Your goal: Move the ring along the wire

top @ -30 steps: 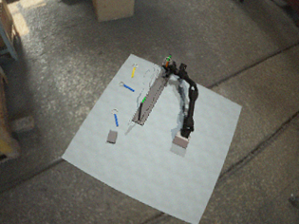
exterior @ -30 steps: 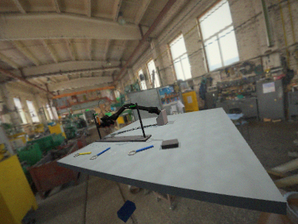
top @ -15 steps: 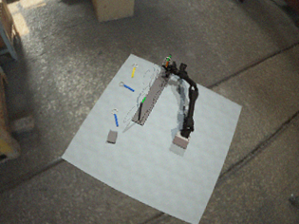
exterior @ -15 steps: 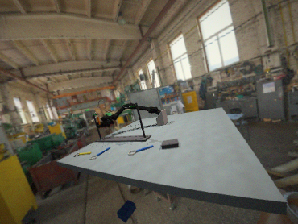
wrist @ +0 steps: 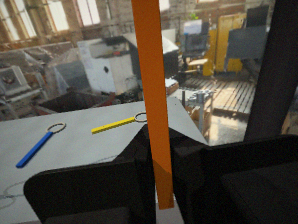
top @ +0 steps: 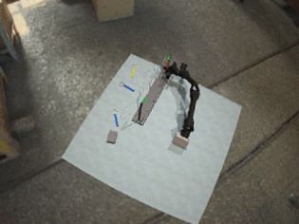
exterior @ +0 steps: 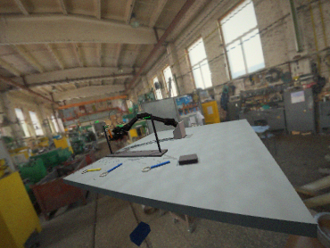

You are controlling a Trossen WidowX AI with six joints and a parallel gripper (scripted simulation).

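The orange handle [top: 167, 65] [wrist: 152, 85] hangs near the far post, beside the far green part [top: 169, 57]. My gripper [wrist: 152, 128] is shut on the orange handle near its lower end, and a short piece shows below the fingertips. The ring is out of the wrist view and too small to make out in the top and exterior views, so its place around the wire cannot be told. A dark post [wrist: 272, 70] stands close on the right in the wrist view. The near post [top: 140, 112] [exterior: 156, 136] has the other green part [top: 143, 100]. The thin wire is barely visible.
Both posts stand on a long base [top: 153, 96] [exterior: 134, 153]. A yellow-handled ring tool [top: 133, 72] [wrist: 114, 124] and two blue-handled ones [top: 128, 87] [top: 116, 119] lie left of it in the top view. A grey block [top: 112, 137] [exterior: 188, 159] lies near the base's near end.
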